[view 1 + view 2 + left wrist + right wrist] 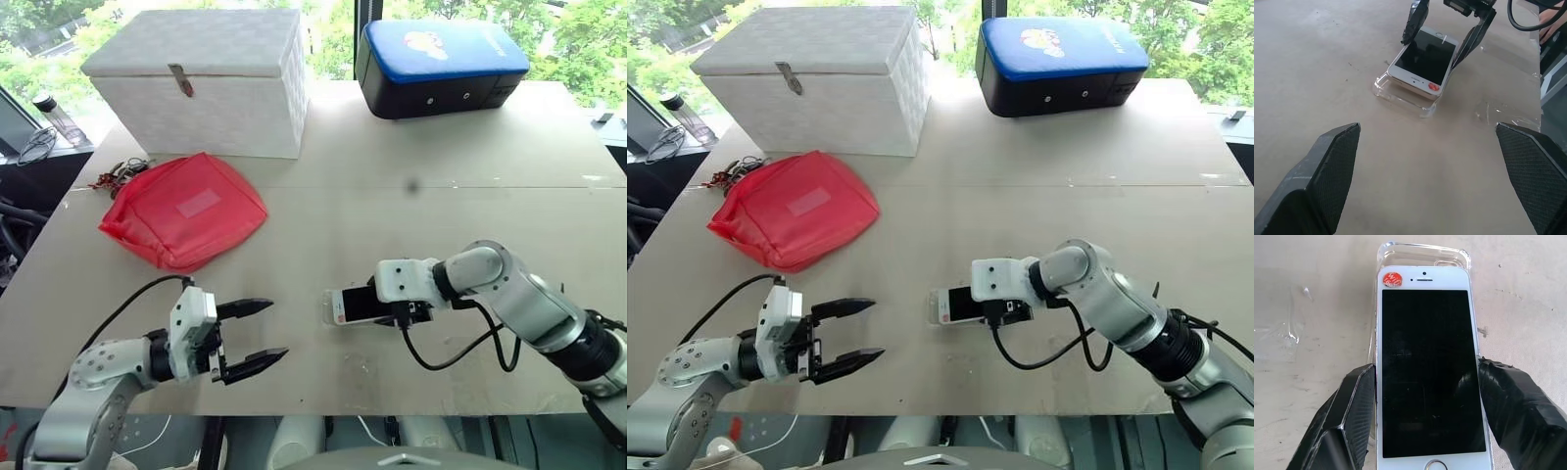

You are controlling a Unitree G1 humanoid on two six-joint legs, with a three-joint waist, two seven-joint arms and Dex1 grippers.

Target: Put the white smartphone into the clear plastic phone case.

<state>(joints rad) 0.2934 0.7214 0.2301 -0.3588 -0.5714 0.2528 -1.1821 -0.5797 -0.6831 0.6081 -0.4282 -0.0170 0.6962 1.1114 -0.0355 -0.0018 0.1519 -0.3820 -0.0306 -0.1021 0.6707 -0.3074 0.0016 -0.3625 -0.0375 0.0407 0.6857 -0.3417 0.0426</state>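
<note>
Right gripper (1425, 396) clamped across white smartphone (1427, 372), its far end over clear plastic phone case (1400, 95). Left gripper (250, 338) wide open, empty. Risked skidding the loose case or popping a corner out.

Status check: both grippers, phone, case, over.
Left gripper open, empty, apart from the work. Right gripper clamped on the white smartphone's long edges, phone lying over the clear plastic phone case, far end not seated. Nothing in the way.

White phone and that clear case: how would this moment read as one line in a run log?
right gripper: shut on white phone | phone: over clear case, not fully seated | left gripper: open, empty, beside
</note>
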